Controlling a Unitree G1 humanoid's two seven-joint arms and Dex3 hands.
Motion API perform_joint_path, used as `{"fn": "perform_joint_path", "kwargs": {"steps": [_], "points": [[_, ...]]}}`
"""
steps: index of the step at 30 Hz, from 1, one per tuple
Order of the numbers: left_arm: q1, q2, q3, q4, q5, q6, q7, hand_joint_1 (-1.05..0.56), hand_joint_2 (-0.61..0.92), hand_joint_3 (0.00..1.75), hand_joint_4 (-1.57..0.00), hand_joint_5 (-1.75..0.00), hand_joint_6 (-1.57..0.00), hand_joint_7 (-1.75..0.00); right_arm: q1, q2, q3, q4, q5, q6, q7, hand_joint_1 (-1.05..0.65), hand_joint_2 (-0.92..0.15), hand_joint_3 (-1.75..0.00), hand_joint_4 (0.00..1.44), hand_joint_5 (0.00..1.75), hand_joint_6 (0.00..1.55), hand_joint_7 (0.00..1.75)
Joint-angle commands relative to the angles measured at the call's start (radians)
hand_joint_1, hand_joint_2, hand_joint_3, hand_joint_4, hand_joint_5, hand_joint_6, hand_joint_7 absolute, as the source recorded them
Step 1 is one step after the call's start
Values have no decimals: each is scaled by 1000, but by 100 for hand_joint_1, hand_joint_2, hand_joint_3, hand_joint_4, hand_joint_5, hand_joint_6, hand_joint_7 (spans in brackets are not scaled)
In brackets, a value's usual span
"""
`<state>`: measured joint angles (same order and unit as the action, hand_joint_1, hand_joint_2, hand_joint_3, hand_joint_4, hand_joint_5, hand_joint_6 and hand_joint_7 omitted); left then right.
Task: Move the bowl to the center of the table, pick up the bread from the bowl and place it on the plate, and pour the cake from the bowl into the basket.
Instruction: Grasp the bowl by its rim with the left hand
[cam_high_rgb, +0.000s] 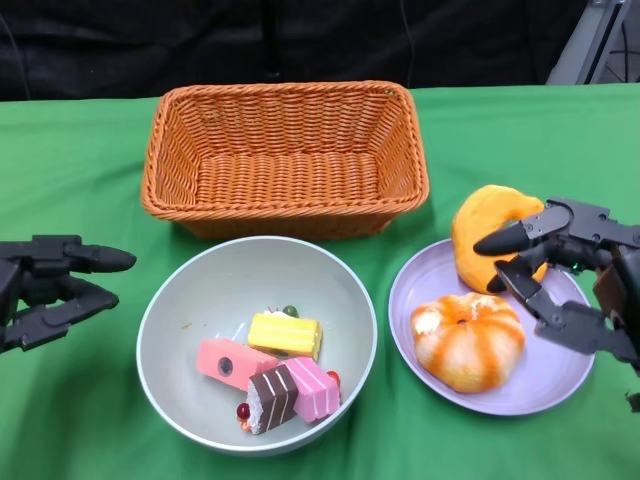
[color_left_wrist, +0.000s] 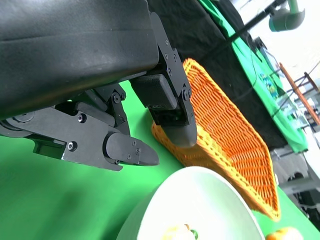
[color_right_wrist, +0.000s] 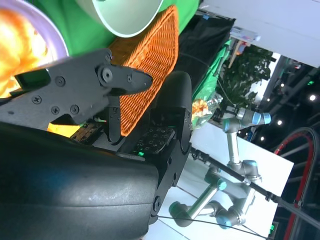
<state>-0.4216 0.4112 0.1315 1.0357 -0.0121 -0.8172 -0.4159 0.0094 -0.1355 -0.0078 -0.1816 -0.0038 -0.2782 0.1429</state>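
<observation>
In the head view, the pale green bowl (cam_high_rgb: 170, 300) sat at lower centre holding yellow, pink and chocolate cake pieces (cam_high_rgb: 285, 333). The wicker basket (cam_high_rgb: 285, 110) stood above it. At right, the lilac plate (cam_high_rgb: 545, 385) carried a round orange bread (cam_high_rgb: 467, 340) and a curved bread (cam_high_rgb: 485, 225). The left hand (cam_high_rgb: 50, 288) hovered at the left edge, fingers apart, holding nothing. The right hand (cam_high_rgb: 565, 275) was spread over the plate, gripping nothing.

The right wrist view showed the right hand's fingers (color_right_wrist: 80, 85) apart, the basket (color_right_wrist: 155, 60) beyond.

The left wrist view showed the left hand's fingers (color_left_wrist: 125, 150) parted above the bowl rim (color_left_wrist: 165, 200) and the basket (color_left_wrist: 230, 145).
</observation>
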Motion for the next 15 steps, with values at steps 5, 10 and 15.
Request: {"fn": "perform_joint_path", "kwargs": {"steps": [5, 10, 15], "points": [[76, 126, -94, -148, 33, -104, -198, -62, 92, 9, -46, -1, -44, 0, 41, 24, 5, -26, 44, -13, 8, -6, -61, -92, 74, 144, 74, 118], [103, 201, -152, -190, 130, -294, -187, -74, 92, 12, -35, -1, -34, 0, 51, 42, 0, -22, 51, 8, -7, -6, -66, -86, 73, 148, 70, 124], [86, 223, -136, -140, 282, -506, -55, -75, 92, 11, -41, -3, -40, -2, 61, 66, -6, -36, 72, 57, -20, -7, -65, -87, 72, 149, 68, 126]]}}
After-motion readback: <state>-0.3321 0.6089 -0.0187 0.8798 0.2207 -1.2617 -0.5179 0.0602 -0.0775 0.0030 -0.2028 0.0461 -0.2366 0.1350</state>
